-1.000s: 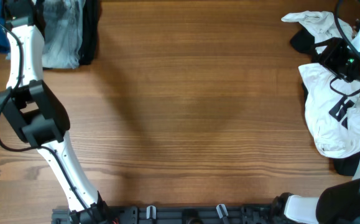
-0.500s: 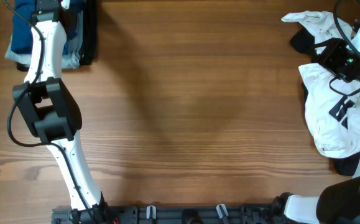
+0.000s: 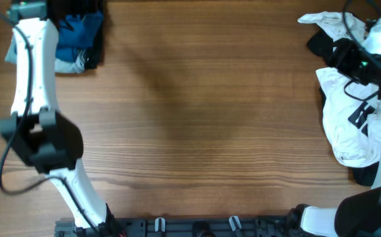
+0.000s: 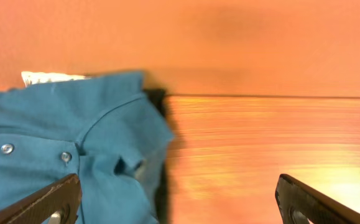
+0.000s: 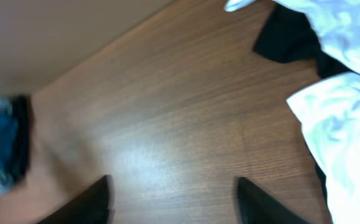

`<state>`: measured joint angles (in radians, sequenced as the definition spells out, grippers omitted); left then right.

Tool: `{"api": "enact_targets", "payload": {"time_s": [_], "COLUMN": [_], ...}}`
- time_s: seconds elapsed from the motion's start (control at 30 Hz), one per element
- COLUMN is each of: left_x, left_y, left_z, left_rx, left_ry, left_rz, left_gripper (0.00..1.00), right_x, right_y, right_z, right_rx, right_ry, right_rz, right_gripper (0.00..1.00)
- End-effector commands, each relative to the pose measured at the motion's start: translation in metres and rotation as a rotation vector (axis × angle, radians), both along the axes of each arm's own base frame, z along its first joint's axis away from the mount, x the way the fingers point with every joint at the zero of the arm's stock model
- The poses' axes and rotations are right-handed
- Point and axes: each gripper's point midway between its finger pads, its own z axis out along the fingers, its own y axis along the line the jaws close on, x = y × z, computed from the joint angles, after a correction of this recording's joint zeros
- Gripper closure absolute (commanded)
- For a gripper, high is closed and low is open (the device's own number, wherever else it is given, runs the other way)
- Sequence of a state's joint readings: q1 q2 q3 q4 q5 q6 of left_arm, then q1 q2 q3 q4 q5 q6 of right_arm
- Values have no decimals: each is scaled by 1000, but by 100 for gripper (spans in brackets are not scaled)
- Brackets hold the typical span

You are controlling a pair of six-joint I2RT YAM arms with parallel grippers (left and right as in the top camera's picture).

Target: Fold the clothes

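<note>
Left gripper (image 4: 180,208): jaws wide apart, closed on nothing, dark fingertips (image 4: 43,202) low in the two bottom corners of the wrist view. Just above one of them, a crumpled blue shirt (image 4: 61,149), collar and two small buttons facing up. Along the shirt's edge, a strip of black garment (image 4: 160,186); behind the collar, a sliver of pale cloth (image 4: 49,77). Past all that, bare wooden table (image 4: 267,143).

From overhead, that shirt bunched in the table's far left corner, on top of light-blue jeans (image 3: 68,64), black fabric along the side nearer the table's middle, left arm stretched over the pile.

Right gripper (image 5: 173,205): jaws a little over half open, blurred fingers (image 5: 89,202) above bare wood, holding nothing. Off to one side, a white top (image 5: 347,124) in rumpled folds, touching a second black garment (image 5: 285,37). From overhead, the white top with its black print heaped at the table's right edge, black cloth showing at its far end and its near end.
</note>
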<state>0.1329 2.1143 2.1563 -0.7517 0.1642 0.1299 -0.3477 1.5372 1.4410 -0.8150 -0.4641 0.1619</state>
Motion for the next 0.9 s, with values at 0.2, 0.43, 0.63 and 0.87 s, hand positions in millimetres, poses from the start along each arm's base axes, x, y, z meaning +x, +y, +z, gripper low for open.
{"api": "enact_targets", "payload": {"time_s": [0.2, 0.43, 0.63, 0.87], "left_x": [-17, -17, -17, -17], "left_y": [-28, -28, -28, -28], "left_z": [41, 41, 41, 41], "left_rx": [-83, -83, -83, -83], "left_ry": [-46, -46, -46, -46], "left_rz": [-62, -62, -62, -62], "left_gripper": [0, 0, 0, 0], "right_x": [-42, -60, -43, -87], "right_y": [92, 98, 81, 82], "right_z": [88, 92, 112, 154], "right_rx": [-149, 252, 26, -265], "right_ry": [-149, 61, -116, -541], "right_rz": [355, -105, -69, -17], "right_gripper": [0, 0, 0, 0]}}
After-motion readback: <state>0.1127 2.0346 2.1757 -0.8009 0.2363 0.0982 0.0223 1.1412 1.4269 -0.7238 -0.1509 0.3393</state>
